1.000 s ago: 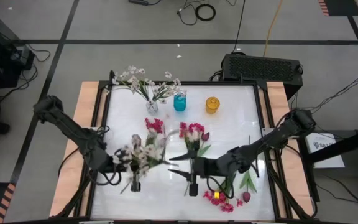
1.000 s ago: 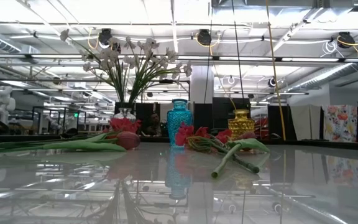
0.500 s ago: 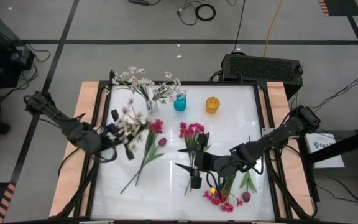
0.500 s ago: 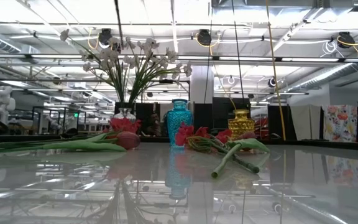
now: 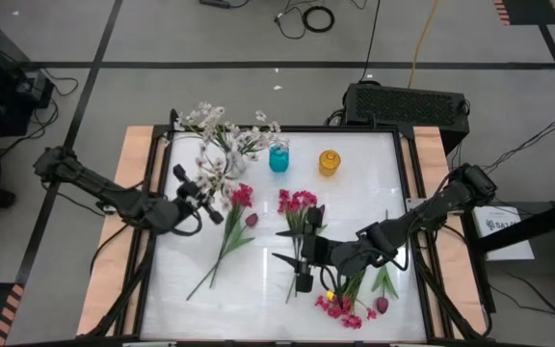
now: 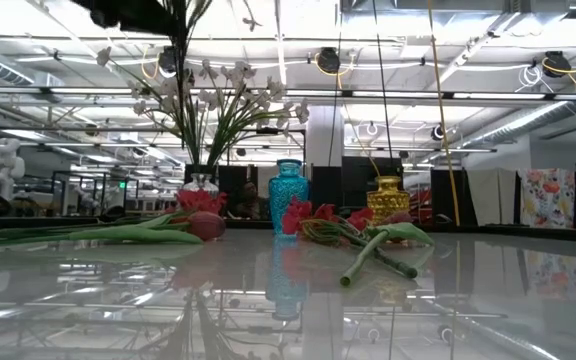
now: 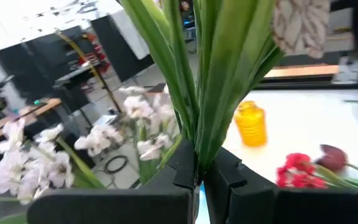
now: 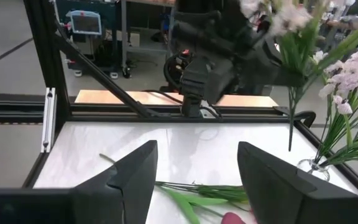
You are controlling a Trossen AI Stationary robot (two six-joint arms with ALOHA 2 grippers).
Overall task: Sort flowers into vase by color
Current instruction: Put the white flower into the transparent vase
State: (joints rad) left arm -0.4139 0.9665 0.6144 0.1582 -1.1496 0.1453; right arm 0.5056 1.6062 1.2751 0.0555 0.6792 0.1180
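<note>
Clearly the left gripper (image 5: pixel 193 196) is clamped on a white sprig (image 5: pixel 216 172), carried upright for dropping into the clear vase (image 5: pixel 236 164) at one o'clock. Right gripper (image 5: pixel 297 270) waits spread apart over the table (image 5: pixel 374 183).

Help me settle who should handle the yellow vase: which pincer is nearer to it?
About equal. The left pincer, shut on a white sprig, sits far left of the yellow vase. The right pincer, open, hovers nearer the table's front.

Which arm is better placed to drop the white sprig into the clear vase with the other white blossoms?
Left. The left gripper is already shut on the white sprig and holds it lifted close to the clear vase. The right gripper sits open near the front, over the pink flowers.
</note>
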